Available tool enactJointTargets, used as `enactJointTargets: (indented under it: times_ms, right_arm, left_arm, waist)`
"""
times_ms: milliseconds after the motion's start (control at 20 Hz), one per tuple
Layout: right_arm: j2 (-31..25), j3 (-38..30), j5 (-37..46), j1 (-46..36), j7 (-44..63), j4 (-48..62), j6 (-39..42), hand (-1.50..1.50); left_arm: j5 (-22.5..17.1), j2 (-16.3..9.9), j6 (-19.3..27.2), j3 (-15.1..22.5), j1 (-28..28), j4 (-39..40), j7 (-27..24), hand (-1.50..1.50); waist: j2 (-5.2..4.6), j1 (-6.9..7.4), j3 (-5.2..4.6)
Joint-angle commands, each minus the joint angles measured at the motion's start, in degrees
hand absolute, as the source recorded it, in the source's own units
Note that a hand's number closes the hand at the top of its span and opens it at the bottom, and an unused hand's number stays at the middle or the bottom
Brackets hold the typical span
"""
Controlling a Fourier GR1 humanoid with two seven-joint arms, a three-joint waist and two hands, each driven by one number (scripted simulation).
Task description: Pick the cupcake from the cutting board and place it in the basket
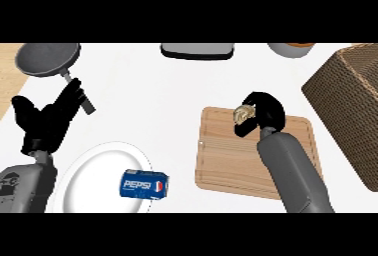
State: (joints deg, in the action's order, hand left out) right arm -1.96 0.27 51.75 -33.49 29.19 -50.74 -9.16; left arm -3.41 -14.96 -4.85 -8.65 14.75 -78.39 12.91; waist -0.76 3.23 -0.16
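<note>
The right hand (pixel 264 114) curls around the pale frosted cupcake (pixel 243 114) over the wooden cutting board (pixel 229 160), beside the woven wicker basket (pixel 347 95). The left hand (pixel 46 117) rests with fingers straight.

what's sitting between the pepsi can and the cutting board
Nothing. In the head view, only bare white counter separates the Pepsi can, lying on the white plate, from the cutting board.

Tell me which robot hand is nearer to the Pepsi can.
Left. The left robot hand rests open above and to the left of the Pepsi can, which lies on the white plate. The right robot hand is farther off, over the cutting board, curled around the cupcake.
</note>
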Motion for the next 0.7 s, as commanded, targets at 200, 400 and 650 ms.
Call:
enactJointTargets:
  times_ms: [200,400,650]
  right_arm:
    - [1.92,-1.10,-0.43,-18.74,25.24,13.39,-15.11,1.50]
    - [1.94,0.39,-3.62,-20.86,20.63,11.80,-30.09,1.50]
    - [1.94,3.54,1.93,-28.36,22.14,14.28,-40.88,1.50]
  left_arm:
    - [1.22,2.34,0.41,2.78,2.07,-0.06,-0.11,0.00]
    - [1.52,2.43,0.22,3.22,3.00,0.67,0.26,0.00]
    - [1.85,1.57,1.02,2.25,2.39,0.06,0.52,0.00]
  waist:
    - [-0.88,3.40,0.21]
    - [-0.85,3.21,0.28]
    - [-0.26,2.57,0.14]
